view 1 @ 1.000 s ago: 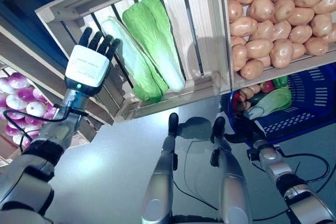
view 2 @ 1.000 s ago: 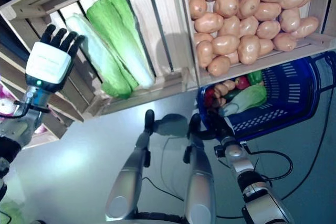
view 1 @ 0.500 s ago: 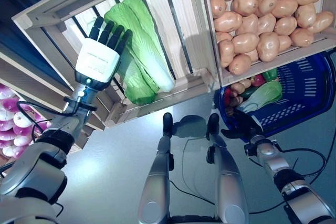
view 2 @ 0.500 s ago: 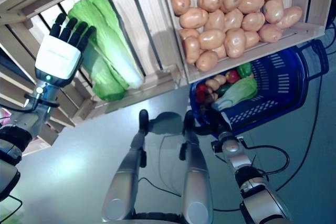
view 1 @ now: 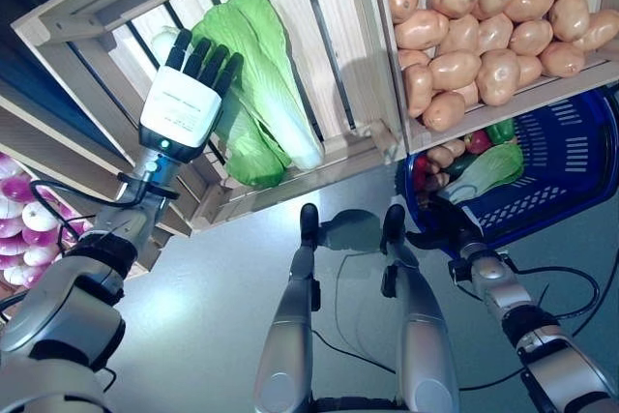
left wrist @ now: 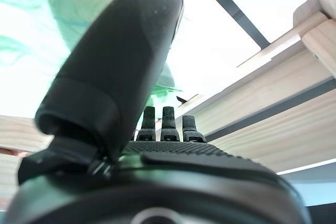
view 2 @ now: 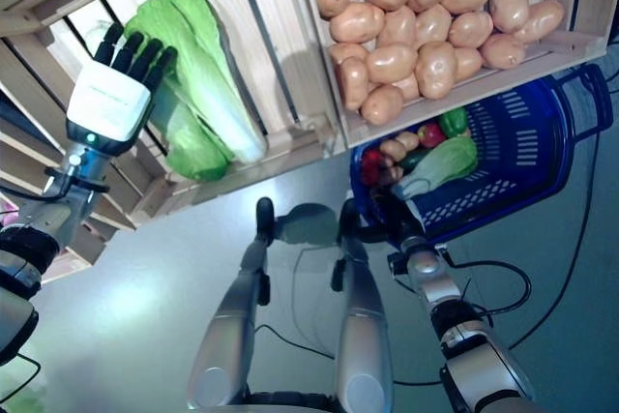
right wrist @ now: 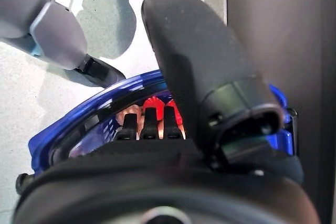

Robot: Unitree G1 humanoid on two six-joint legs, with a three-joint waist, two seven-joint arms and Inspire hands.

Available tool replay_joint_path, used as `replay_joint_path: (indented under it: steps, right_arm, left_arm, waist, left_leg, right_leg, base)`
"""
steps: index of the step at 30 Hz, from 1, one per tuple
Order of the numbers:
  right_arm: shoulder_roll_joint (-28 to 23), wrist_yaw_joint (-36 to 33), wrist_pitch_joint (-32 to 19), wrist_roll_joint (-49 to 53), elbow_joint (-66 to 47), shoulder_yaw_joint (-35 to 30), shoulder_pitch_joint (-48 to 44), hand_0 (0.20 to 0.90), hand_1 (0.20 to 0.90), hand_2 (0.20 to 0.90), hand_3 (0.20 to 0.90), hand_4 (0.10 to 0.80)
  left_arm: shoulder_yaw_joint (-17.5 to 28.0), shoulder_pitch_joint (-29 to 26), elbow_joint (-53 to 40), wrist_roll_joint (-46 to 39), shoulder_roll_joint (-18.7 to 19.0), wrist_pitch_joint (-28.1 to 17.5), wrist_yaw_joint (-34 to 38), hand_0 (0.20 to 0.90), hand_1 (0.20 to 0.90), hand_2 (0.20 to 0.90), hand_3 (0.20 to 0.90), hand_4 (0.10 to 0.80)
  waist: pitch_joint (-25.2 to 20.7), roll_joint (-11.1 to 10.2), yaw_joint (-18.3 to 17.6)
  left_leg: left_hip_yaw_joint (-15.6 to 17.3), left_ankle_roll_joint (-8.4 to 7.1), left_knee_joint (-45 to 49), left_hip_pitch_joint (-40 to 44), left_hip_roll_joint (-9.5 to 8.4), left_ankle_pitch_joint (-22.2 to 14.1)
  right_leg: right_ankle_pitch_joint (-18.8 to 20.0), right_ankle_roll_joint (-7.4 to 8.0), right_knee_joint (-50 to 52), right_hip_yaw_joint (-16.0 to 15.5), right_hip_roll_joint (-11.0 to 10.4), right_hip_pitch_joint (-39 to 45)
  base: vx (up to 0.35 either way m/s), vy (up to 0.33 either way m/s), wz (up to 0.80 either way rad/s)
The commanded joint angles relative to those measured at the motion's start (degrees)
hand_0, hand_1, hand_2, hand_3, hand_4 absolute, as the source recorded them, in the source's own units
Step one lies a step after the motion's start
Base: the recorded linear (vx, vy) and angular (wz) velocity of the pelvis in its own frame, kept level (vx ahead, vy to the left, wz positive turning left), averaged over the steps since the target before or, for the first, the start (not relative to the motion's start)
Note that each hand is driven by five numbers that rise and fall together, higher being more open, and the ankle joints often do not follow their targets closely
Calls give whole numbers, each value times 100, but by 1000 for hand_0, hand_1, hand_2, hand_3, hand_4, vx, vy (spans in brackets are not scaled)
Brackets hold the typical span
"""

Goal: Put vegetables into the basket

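My left hand (view 1: pixel 180 103) is raised in front of the wooden crate (view 1: pixel 290 166), open with straight fingers, right at the green cabbages (view 1: pixel 253 94); its fingertips reach over the pale one at the crate's left. In the left wrist view the fingers (left wrist: pixel 163 124) point at green leaf (left wrist: pixel 68 3). The blue basket (view 1: pixel 566 166) stands on the floor under the stand and holds a green-white cabbage (view 1: pixel 488 173), a green pepper, potatoes and red vegetables. My right hand (view 1: pixel 440 234) sits at the basket's near rim, fingers straight, and shows in the right wrist view (right wrist: pixel 149 124).
A crate of potatoes (view 1: pixel 484 36) sits above the basket. Purple-white onions (view 1: pixel 29 229) lie on a lower shelf at the left. The grey floor (view 1: pixel 213 316) spreads in front of the stand.
The view has shifted slightly. My left hand stays at the cabbages, hardly moved since half a second ago; a second ago it was left of them. The right hand stays at the basket rim.
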Motion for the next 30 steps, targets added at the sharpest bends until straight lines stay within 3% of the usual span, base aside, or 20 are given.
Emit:
replay_joint_path:
  steps: [1, 10, 16, 19, 24, 30]
  right_arm:
    - [-292, -141, -63, 82, -236, 122, 188, 900, 900, 900, 900, 800]
    - [-387, -47, -12, 47, -338, 95, 187, 900, 900, 900, 900, 800]
    - [-514, 0, 24, 126, -314, 88, 65, 900, 900, 900, 900, 800]
    - [-535, 31, 42, 106, -320, 66, 83, 900, 900, 900, 900, 800]
    - [-570, 118, 12, 175, -221, 102, 4, 900, 900, 900, 900, 800]
    - [-581, 113, -1, 242, -215, 103, -26, 900, 900, 900, 900, 800]
  left_arm:
    - [296, -110, 186, -225, 115, 111, -115, 900, 900, 900, 900, 800]
    - [322, 306, 150, -215, 96, -246, -595, 900, 900, 900, 900, 800]
    - [84, 135, -41, -299, 226, -483, -965, 900, 900, 900, 900, 800]
    - [-44, 103, -127, -393, 292, -647, -1533, 900, 900, 900, 900, 800]
    - [-219, 104, -364, -823, 338, -271, -2464, 900, 900, 900, 900, 800]
    - [-299, -52, -571, -881, 473, -154, -2672, 900, 900, 900, 900, 800]
  waist:
    - [-15, -102, -51]
    - [-15, -34, -29]
    - [-15, -6, -35]
    - [-15, -9, -40]
    - [-15, 1, -38]
    - [-15, 8, -19]
  left_leg:
    - [237, 2, 590, -427, -315, -248]
    - [236, -24, 593, -410, -319, -241]
    - [279, -29, 599, -509, -294, -208]
    - [288, -31, 595, -487, -294, -223]
    - [305, -17, 522, -457, -287, -184]
    - [289, -19, 553, -528, -284, -180]
  right_leg:
    - [339, 98, -431, 25, 86, 341]
    - [307, 99, -404, 6, 56, 360]
    - [317, 89, -398, 2, 67, 279]
    - [307, 97, -398, 0, 65, 296]
    - [361, 106, -480, 4, 83, 331]
    - [373, 110, -472, -4, 77, 283]
  base:
    - [0, 0, 0]
    - [0, 0, 0]
    - [0, 0, 0]
    - [0, -2, 3]
    - [0, 0, 1]
    - [0, 0, 0]
